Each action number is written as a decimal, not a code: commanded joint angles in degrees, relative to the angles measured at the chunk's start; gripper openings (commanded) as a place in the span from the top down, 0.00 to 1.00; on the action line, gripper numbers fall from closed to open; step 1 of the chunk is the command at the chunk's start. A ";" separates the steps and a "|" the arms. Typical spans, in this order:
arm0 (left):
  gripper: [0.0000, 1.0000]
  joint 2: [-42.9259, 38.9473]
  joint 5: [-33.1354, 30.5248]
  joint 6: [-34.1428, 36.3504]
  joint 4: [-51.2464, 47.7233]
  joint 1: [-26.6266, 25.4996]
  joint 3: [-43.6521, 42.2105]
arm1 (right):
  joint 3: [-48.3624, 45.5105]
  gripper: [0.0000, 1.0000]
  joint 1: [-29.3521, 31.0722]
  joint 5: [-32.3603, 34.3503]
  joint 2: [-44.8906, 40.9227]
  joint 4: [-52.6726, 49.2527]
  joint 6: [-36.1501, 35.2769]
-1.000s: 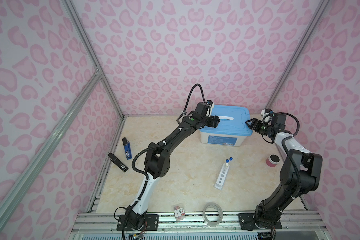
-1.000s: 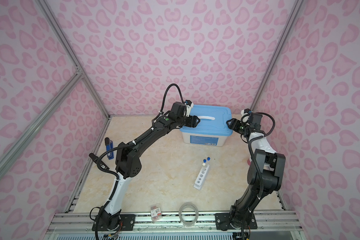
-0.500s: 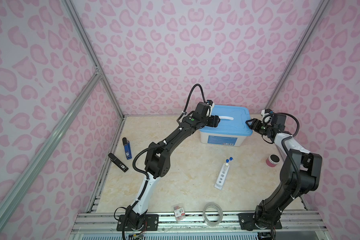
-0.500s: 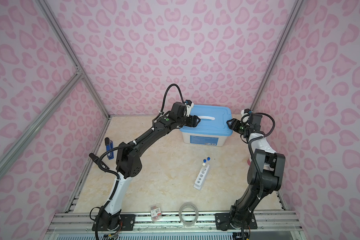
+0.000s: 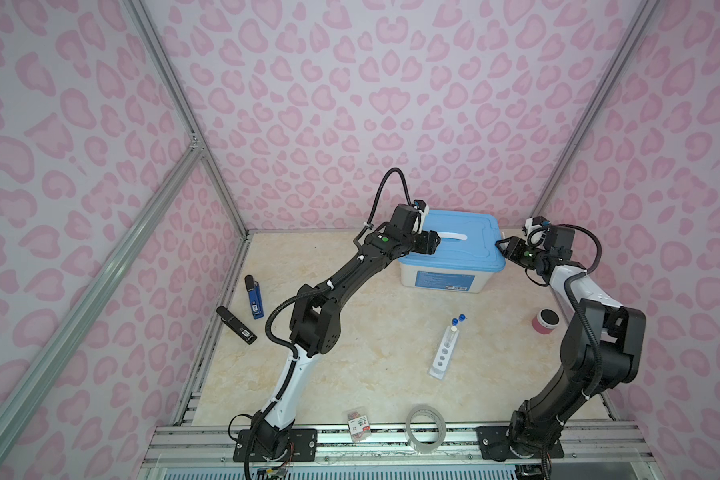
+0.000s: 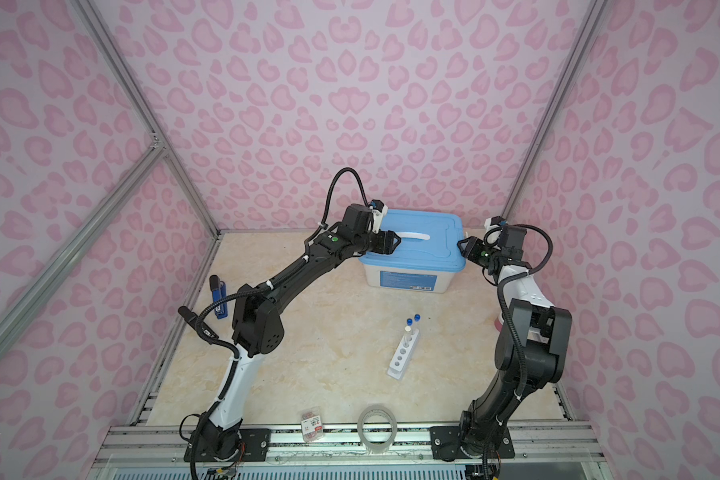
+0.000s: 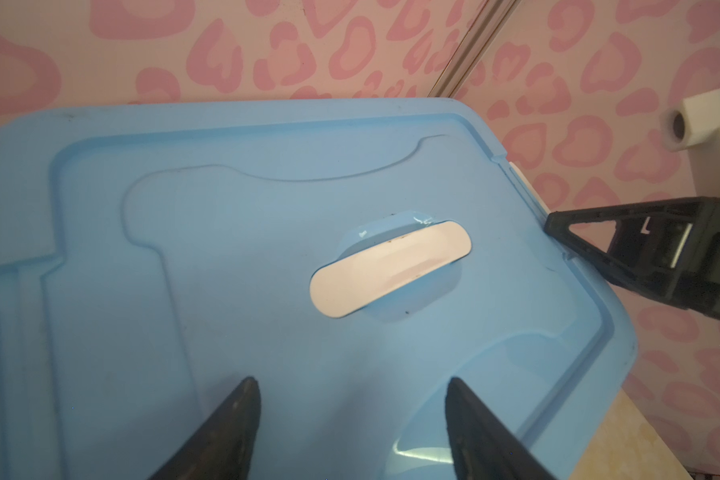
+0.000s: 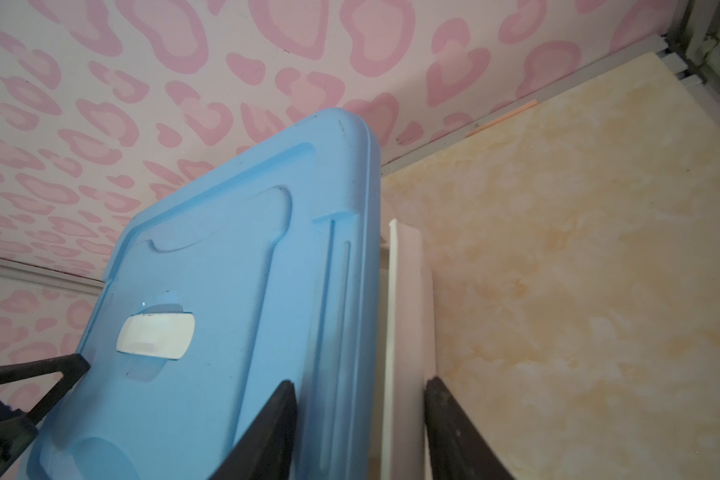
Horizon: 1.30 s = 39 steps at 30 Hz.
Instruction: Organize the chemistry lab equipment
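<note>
Far left by the wall: blue stick-shaped item (image 5: 253,297) and black stick-shaped item (image 5: 236,325) lie on the floor, near each other, not touching. Front edge: small red-labelled packet (image 5: 358,424), then clear tape roll (image 5: 425,428) just right of it, both partly on the metal rail. Left gripper (image 7: 350,382) hovers over the blue lid (image 7: 233,257) of the white box (image 5: 441,281) at the back, claw released, fingers apart, nothing between them but lid surface; white handle (image 7: 391,268) sits ahead of the tips. Mid-floor, in front of the box: white rack (image 5: 444,353) lies slanted, well apart from both arms; blue-capped test tubes (image 5: 458,319) are at its far end, too small to tell if seated in holes. Right gripper (image 8: 358,382) is at the lid's right edge, one finger over the lid, the other outside the white latch (image 8: 406,311), so rim and latch sit between them; cannot tell if it is clenched on them. Far right: small pink pot (image 5: 545,323) with dark top, by the right arm.
</note>
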 commanded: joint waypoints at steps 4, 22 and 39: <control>0.27 0.72 0.31 -0.64 0.16 -0.01 0.37 | 1.19 0.54 0.87 0.82 0.13 -2.14 -2.05; 0.27 0.81 0.31 -0.50 0.25 0.01 0.55 | 5.92 0.58 3.42 6.30 1.27 -9.66 -6.95; 0.27 1.08 0.84 -0.57 0.36 0.01 0.63 | 8.64 0.61 5.35 11.07 2.06 -14.69 -10.27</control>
